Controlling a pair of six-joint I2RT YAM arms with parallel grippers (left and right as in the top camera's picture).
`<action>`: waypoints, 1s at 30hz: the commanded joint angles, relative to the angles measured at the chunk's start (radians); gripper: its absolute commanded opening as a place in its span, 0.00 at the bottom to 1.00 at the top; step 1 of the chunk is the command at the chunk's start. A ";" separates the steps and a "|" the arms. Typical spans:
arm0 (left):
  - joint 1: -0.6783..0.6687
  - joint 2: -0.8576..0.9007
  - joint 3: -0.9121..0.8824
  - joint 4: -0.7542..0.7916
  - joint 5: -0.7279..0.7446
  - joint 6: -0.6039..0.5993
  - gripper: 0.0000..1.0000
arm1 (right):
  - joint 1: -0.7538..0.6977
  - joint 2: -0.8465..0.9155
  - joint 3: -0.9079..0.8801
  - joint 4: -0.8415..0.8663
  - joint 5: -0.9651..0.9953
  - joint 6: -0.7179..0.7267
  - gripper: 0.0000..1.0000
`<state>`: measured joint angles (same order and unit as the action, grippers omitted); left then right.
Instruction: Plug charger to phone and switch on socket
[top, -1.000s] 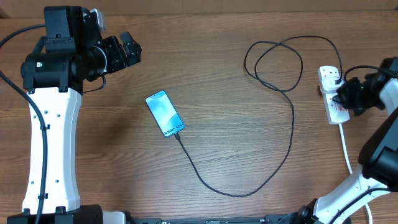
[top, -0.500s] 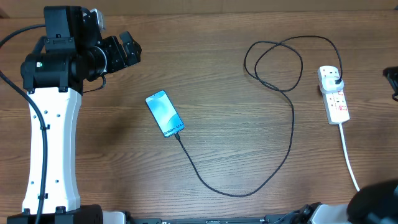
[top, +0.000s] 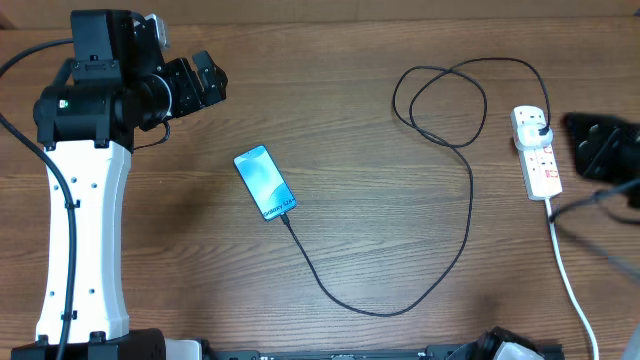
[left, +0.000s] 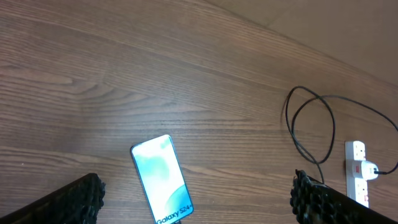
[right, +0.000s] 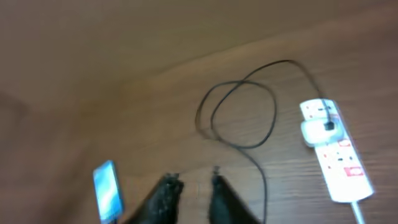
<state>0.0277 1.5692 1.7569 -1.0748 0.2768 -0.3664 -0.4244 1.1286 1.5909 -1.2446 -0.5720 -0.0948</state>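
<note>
The phone (top: 265, 183) lies screen up, glowing cyan, left of the table's middle. The charger cable (top: 470, 215) runs from the phone's lower end in a wide curve, loops, and ends at a white plug (top: 541, 126) in the socket (top: 543, 172), a white power strip at the right. My right gripper (top: 585, 140) is a blurred dark shape just right of the strip, apart from it; its fingers (right: 193, 182) stand a narrow gap apart, empty. My left gripper (top: 205, 80) is raised at the far left, wide open (left: 196, 190), with the phone (left: 160, 180) below it.
The strip's thick white cord (top: 565, 265) runs down to the front right edge. The left arm's white column (top: 85, 230) stands along the left side. Bare wooden table (top: 380, 210) lies between the phone and the cable loop.
My right gripper was over the power strip a second ago, swung out past the right edge, and is now back beside the strip, blurred. Phone, cable and left arm have not moved.
</note>
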 joint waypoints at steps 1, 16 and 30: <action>0.005 0.008 0.005 0.002 0.004 -0.007 1.00 | 0.053 -0.048 0.021 -0.060 -0.007 -0.070 0.62; 0.005 0.008 0.005 0.002 0.004 -0.007 1.00 | 0.057 -0.014 0.019 -0.158 0.009 -0.068 1.00; 0.005 0.008 0.005 0.002 0.004 -0.007 1.00 | 0.357 -0.218 -0.351 0.380 0.246 -0.071 1.00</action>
<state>0.0277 1.5692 1.7569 -1.0771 0.2768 -0.3668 -0.1043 1.0145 1.3544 -0.9470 -0.4061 -0.1604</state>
